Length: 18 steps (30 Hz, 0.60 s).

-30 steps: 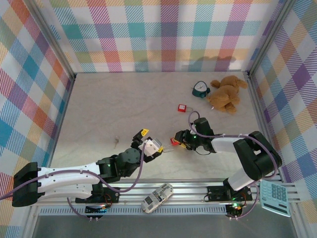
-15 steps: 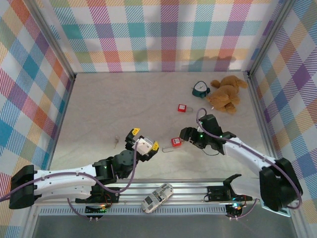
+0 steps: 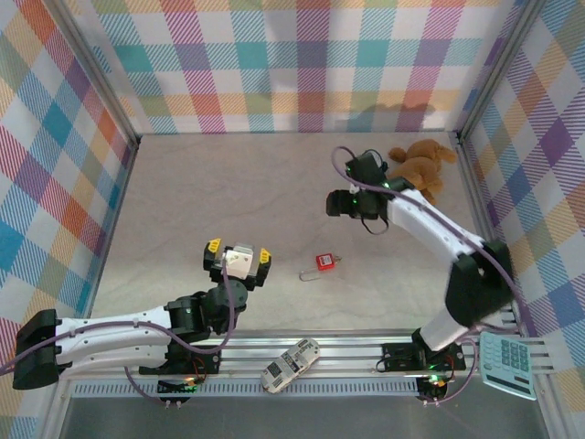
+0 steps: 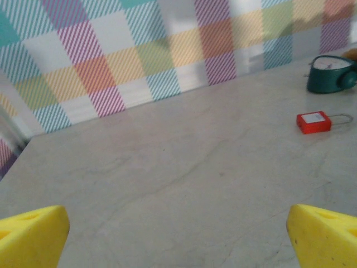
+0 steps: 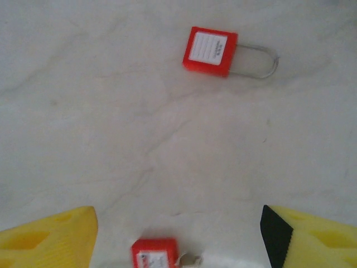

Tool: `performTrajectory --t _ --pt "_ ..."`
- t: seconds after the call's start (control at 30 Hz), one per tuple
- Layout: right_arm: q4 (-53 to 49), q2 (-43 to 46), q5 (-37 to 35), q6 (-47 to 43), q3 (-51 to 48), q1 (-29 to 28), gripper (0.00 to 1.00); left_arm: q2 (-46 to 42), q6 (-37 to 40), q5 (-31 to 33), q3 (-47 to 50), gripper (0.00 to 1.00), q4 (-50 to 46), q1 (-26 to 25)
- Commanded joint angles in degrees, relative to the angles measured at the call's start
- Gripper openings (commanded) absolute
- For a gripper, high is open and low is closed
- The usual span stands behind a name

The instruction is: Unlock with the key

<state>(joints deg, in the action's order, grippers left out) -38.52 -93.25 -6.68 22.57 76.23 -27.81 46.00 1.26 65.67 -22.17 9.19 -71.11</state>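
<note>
A red padlock (image 3: 324, 262) lies flat in the middle of the table with its metal shackle pointing left, and neither gripper touches it; it also lies at the bottom edge of the right wrist view (image 5: 210, 51). A second red padlock (image 5: 155, 255) lies on the table just below my right gripper (image 5: 178, 234), which hovers open (image 3: 334, 203). The same padlock (image 4: 314, 121) lies far ahead of my left gripper (image 4: 178, 240). That gripper (image 3: 239, 251) is open wide and empty, left of the middle padlock. The key is not made out; a blurred metal bit (image 5: 189, 260) sits beside the middle padlock.
A teal round object (image 3: 368, 165) and a brown plush bear (image 3: 416, 169) sit at the far right, just behind the right gripper. A remote (image 3: 291, 363) lies on the front rail and a calculator (image 3: 508, 363) at the near right. Plaid walls close three sides.
Both grippers have left the middle padlock, which stays on the table. The left drew back to the left and opened wider. The right swung away to the far padlock and opened.
</note>
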Motion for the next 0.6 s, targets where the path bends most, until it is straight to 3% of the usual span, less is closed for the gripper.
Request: performTrajectory --t 0.0,0.17,0.37,0.57 --pt "-13.29 -11.34 -8.17 -9.37 11.38 0.21 0.79 -1.05 -9.95 2.45 -2.91 0.99 -9.11 0.59" --pt "-23.84 -28.65 -7.21 -14.48 30.84 0.72 0.82 -0.46 -10.48 0.27 -4.66 0.99 -10.83 0.83" --pt "-28.16 -39.64 0.8 -16.76 45.77 3.48 0.87 -2.01 -12.08 -1.75 -5.27 0.99 -14.26 0.85" --pt "-34.02 -48.72 -0.64 -17.83 56.78 4.38 0.88 -5.3 -13.4 -2.56 -4.77 0.99 -15.87 0.83"
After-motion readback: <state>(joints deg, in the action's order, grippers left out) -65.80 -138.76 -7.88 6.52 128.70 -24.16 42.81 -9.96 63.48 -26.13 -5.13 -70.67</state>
